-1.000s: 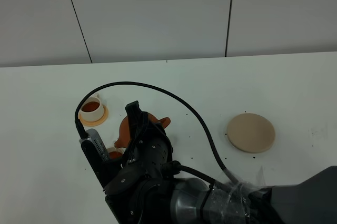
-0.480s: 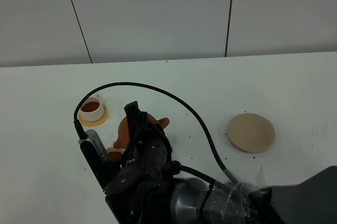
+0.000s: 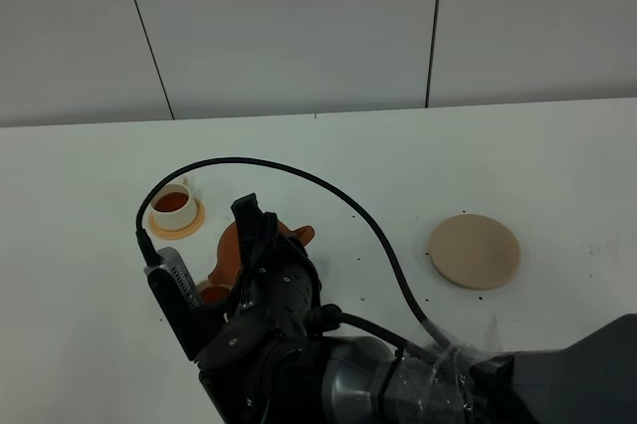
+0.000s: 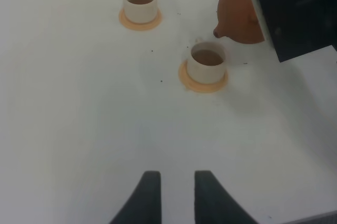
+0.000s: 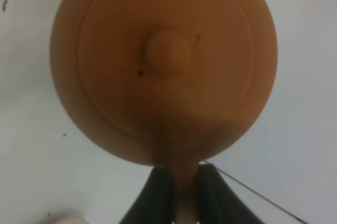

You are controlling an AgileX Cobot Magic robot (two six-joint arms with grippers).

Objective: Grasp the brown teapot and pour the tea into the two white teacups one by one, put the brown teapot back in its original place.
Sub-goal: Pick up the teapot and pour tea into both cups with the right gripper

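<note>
My right gripper (image 5: 184,195) is shut on the loop handle of the brown teapot (image 5: 163,66), whose lid knob faces the right wrist camera. In the high view the teapot (image 3: 234,245) hangs left of centre, mostly hidden by the right arm. Its spout sits just beside the rim of the nearer white teacup (image 4: 206,62), which holds brown tea on an orange saucer. The farther teacup (image 4: 140,4) (image 3: 172,207) also holds tea. The beige disc coaster (image 3: 475,251) lies bare at the right. My left gripper (image 4: 174,195) stands open over bare table, nothing between its fingers.
The right arm's black body (image 3: 299,364) fills the lower middle of the high view, and its black cable (image 3: 299,173) arcs over the table. A grey wall (image 3: 299,26) stands behind the table's far edge. White tabletop (image 3: 557,165) stretches around the coaster.
The right gripper and teapot have drifted slightly left, toward the nearer cup. The left gripper, both cups and the coaster stay put.
</note>
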